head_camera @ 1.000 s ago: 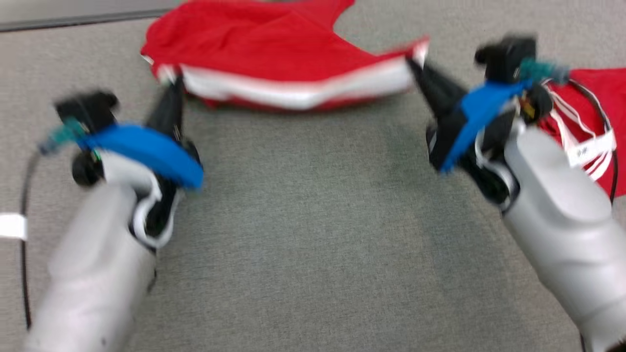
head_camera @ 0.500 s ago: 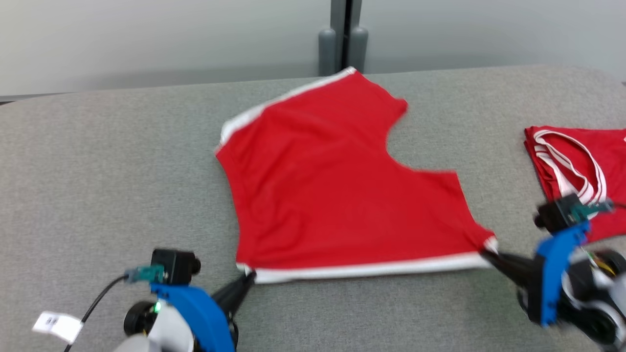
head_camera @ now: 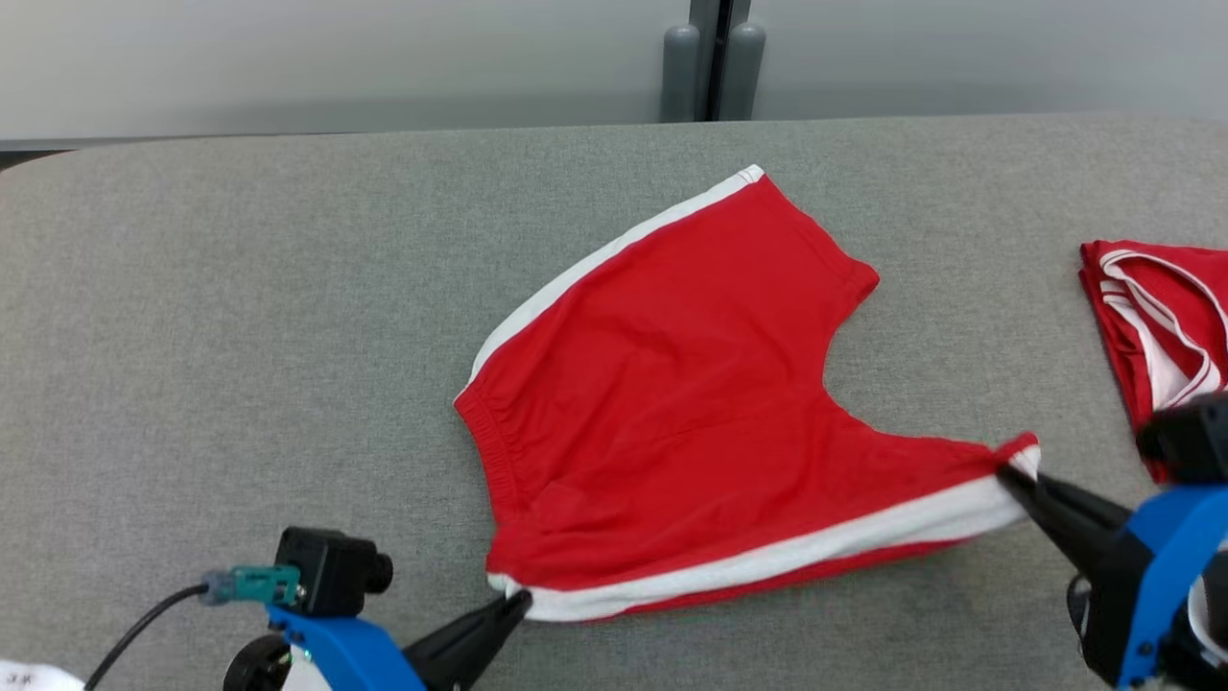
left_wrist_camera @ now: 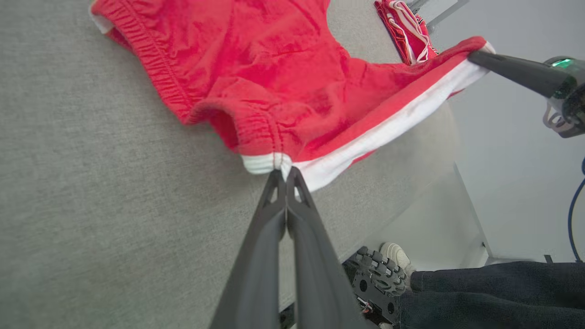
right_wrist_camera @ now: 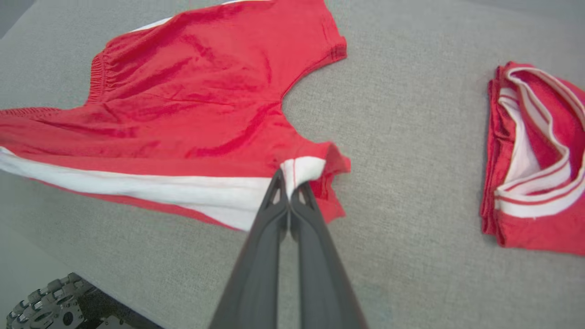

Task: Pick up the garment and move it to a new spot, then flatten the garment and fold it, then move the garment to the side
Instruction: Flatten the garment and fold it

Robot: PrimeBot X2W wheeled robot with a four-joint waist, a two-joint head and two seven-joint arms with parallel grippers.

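Red garment spread on the grey table, pinched at 2 corners.
The left pincer is clamped on its waistband corner and the right pincer on the leg hem, the white-striped near edge stretched between them; a folded red-and-white cloth lies well apart to the right.

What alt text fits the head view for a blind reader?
Red shorts with white side stripes lie on a grey table, near corners pinched by the left gripper and right gripper. A folded red garment lies at right.
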